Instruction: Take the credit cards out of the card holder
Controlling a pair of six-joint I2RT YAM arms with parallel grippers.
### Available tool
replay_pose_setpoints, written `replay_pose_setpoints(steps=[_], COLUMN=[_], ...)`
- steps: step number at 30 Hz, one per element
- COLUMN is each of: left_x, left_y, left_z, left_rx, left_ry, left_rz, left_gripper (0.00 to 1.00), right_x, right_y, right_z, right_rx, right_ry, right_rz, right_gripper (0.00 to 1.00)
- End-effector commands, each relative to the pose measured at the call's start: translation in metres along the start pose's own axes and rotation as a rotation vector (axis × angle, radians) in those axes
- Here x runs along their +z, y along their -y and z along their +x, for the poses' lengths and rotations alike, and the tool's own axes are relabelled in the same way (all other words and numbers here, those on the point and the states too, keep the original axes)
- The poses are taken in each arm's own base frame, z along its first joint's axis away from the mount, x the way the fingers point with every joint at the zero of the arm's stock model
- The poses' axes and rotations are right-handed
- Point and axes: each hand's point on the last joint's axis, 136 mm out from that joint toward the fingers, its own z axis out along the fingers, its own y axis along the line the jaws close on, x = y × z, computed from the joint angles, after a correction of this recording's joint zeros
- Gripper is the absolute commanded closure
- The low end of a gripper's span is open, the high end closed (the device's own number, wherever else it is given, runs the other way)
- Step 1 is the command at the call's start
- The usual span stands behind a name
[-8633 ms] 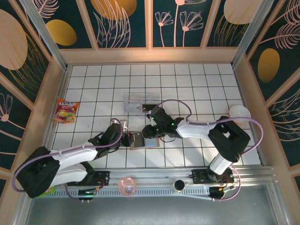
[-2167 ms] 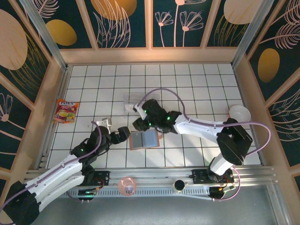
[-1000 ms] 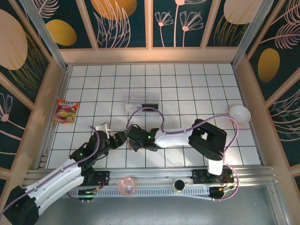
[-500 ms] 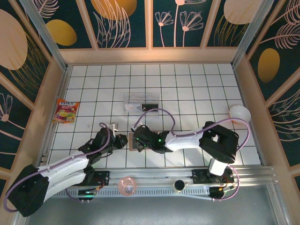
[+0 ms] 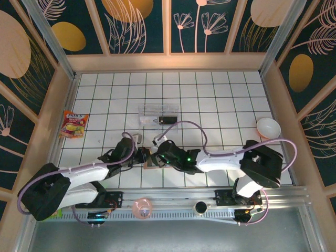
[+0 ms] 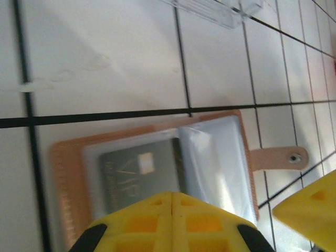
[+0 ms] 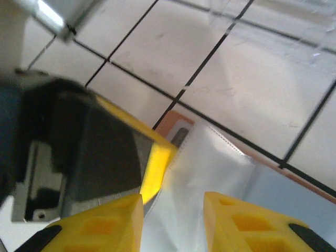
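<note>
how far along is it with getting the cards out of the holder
Done: one black card lies at the clear tray. In hand: the left gripper is shut and empty over the open card holder, the right gripper open over its sleeves. Left: a greyish card sits in its pocket.

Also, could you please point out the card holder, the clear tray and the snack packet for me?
card holder (image 6: 210,157), left wrist view, on its clear inner sleeve.
clear tray (image 5: 153,109), top external view, on its far wall.
snack packet (image 5: 73,124), top external view, on its middle.
</note>
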Motion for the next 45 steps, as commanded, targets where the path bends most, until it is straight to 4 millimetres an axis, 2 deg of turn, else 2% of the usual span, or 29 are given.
replay_pose_setpoints(steps=[1, 8, 12, 16, 20, 26, 31, 34, 40, 45], left_x=[0.004, 0.023, 0.038, 0.049, 0.04, -0.001, -0.015, -0.02, -0.017, -0.014], left_y=[0.033, 0.06, 0.072, 0.074, 0.069, 0.059, 0.031, 0.018, 0.002, -0.007], left_z=[-0.004, 0.022, 0.033, 0.041, 0.031, -0.005, -0.01, -0.009, 0.003, 0.006], left_rx=[0.052, 0.103, 0.143, 0.155, 0.149, 0.136, 0.112, 0.098, 0.098, 0.099], left_ry=[0.002, -0.122, -0.188, -0.238, -0.174, 0.032, 0.068, 0.073, 0.037, 0.027], left_rz=[0.084, 0.142, 0.15, 0.149, 0.113, 0.058, -0.012, -0.029, -0.061, -0.085], left_gripper=[0.92, 0.9, 0.89, 0.89, 0.88, 0.84, 0.86, 0.81, 0.81, 0.81], right_x=[-0.021, -0.055, -0.061, -0.06, -0.057, -0.04, -0.021, -0.009, 0.003, 0.0], right_y=[0.02, 0.047, 0.058, 0.062, 0.064, 0.05, 0.027, 0.023, 0.041, 0.07], right_z=[-0.019, -0.022, -0.015, -0.008, -0.002, 0.005, 0.01, 0.021, 0.061, 0.087], right_rx=[0.076, 0.153, 0.185, 0.208, 0.221, 0.202, 0.141, 0.125, 0.162, 0.212], right_ry=[0.099, 0.159, 0.154, 0.138, 0.109, 0.028, -0.048, -0.111, -0.232, -0.277], right_rz=[0.081, 0.166, 0.194, 0.203, 0.201, 0.113, 0.025, 0.018, 0.097, 0.237], right_gripper=[0.64, 0.66, 0.67, 0.67, 0.69, 0.82, 0.84, 0.85, 0.89, 0.92])
